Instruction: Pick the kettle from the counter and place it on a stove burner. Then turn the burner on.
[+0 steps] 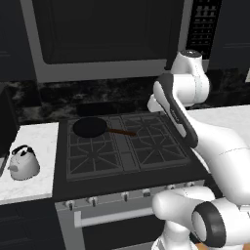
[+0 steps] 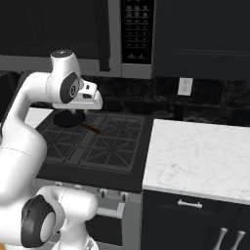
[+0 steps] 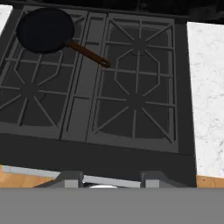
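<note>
Kettle (image 1: pixel 23 163) upright on narrow marble table (image 1: pixel 41 183) left of black cooktop (image 1: pixel 128 146), frying pan (image 1: pixel 90 127) on rear-left grate; tool (image 3: pixel 107 178) above stove front, spread open, gripping nothing.

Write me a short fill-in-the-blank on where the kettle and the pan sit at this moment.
1. The kettle stands on the narrow counter to the ____ of the stove in the left base view.
2. The frying pan rests on the ____ left burner.
3. The pan's handle is coloured ____.

Missing words: left; back; brown
</note>
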### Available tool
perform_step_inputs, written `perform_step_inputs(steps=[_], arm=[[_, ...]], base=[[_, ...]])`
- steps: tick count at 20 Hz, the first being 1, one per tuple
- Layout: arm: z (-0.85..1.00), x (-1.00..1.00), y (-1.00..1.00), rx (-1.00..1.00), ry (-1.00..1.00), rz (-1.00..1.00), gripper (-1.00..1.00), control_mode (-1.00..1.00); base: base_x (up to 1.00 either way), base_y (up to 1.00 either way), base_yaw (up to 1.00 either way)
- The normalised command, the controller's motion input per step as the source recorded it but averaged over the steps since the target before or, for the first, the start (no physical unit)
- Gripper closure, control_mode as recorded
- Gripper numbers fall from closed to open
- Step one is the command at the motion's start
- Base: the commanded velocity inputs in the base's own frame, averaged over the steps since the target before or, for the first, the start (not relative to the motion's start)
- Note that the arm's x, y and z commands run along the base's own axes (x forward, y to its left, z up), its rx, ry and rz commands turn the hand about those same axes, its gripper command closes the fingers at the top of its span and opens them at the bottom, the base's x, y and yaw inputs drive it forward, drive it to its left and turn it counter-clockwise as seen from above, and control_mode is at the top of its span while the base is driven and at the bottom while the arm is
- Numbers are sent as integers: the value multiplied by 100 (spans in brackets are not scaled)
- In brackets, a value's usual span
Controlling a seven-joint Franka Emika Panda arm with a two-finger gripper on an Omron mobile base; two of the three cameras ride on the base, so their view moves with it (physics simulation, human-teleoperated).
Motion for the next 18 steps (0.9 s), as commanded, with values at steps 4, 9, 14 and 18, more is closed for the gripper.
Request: perform_step_inputs(steps=[4, 9, 14, 18], arm=[[-7, -26, 11, 0, -3, 2, -100, -100], [-24, -55, 90, 0, 0, 8, -100, -100], [-9, -26, 100, 0, 1, 2, -100, -100], [0, -1, 100, 0, 8, 0, -100, -100]], base=[[0, 0, 0], [0, 0, 0], [0, 0, 0], [0, 0, 0]])
